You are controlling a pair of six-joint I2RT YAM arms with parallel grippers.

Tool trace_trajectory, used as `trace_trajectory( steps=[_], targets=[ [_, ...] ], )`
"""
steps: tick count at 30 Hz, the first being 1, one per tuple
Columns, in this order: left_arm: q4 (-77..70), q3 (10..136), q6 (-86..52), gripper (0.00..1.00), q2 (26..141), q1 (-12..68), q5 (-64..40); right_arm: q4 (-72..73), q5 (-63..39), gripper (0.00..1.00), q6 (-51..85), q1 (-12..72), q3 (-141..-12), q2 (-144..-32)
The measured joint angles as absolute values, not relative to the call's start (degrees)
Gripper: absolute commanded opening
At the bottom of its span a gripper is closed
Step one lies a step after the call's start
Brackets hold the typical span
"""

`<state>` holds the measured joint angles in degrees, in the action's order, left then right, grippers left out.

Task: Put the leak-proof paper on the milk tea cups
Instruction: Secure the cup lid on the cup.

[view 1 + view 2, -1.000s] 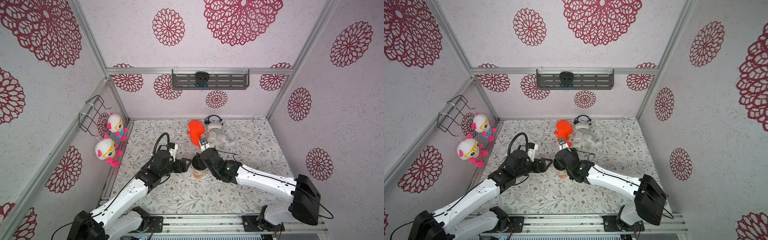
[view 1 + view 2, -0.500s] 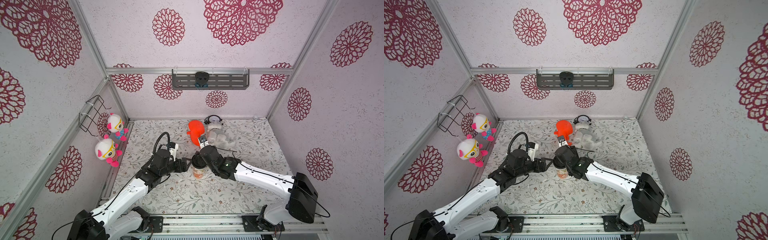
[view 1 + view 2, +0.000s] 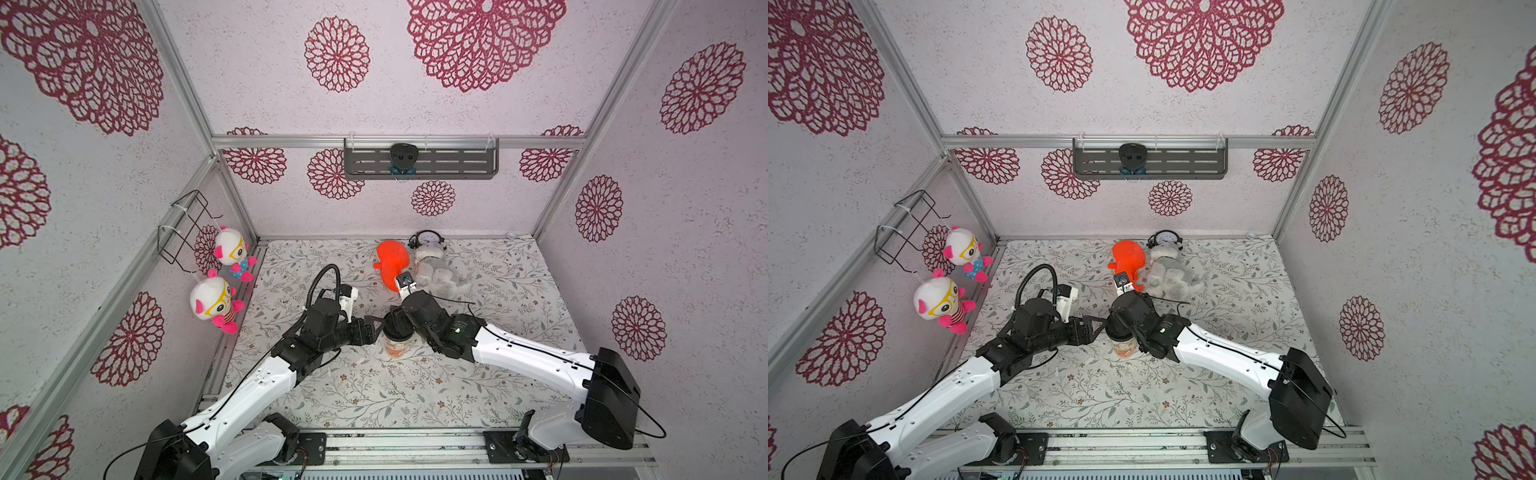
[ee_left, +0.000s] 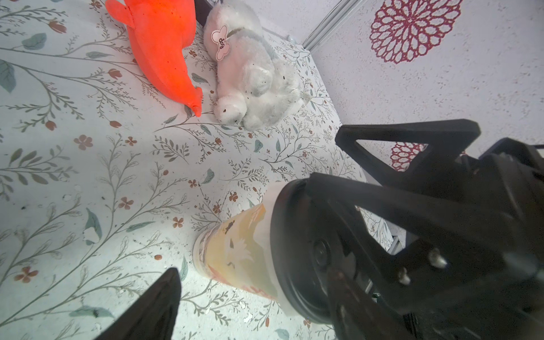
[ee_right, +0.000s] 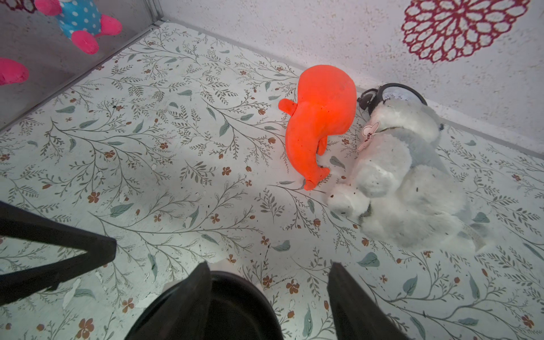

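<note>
Whitish leak-proof paper (image 4: 263, 232) seems pinned over the milk tea cup (image 4: 235, 256) beneath the black lid (image 4: 290, 250), which the right tool (image 5: 268, 273) straddles, grip unclear, while the left tool (image 3: 377, 330) has eased wider, so placement looks finished.

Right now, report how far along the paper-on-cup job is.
Seemingly done: a thin whitish sheet skirts the tall orange-printed paper cup beneath a black round lid. In hand: right gripper sits over that lid, left gripper open alongside. Left: likely just withdrawing both.
</note>
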<state>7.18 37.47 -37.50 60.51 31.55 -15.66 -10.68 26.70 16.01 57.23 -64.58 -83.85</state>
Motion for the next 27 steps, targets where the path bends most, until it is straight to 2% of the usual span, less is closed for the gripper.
trace_trajectory(
  steps=[15,27],
  targets=[
    [7.2,37.5,-37.5,0.81,60.2,31.4,-15.7,-10.8,26.5,0.66,15.9,55.7,-64.1,-81.9],
    [12.2,43.7,-36.1,0.95,52.3,21.4,-11.0,-8.6,26.5,0.66,16.1,45.9,-56.9,-68.1]
  ],
)
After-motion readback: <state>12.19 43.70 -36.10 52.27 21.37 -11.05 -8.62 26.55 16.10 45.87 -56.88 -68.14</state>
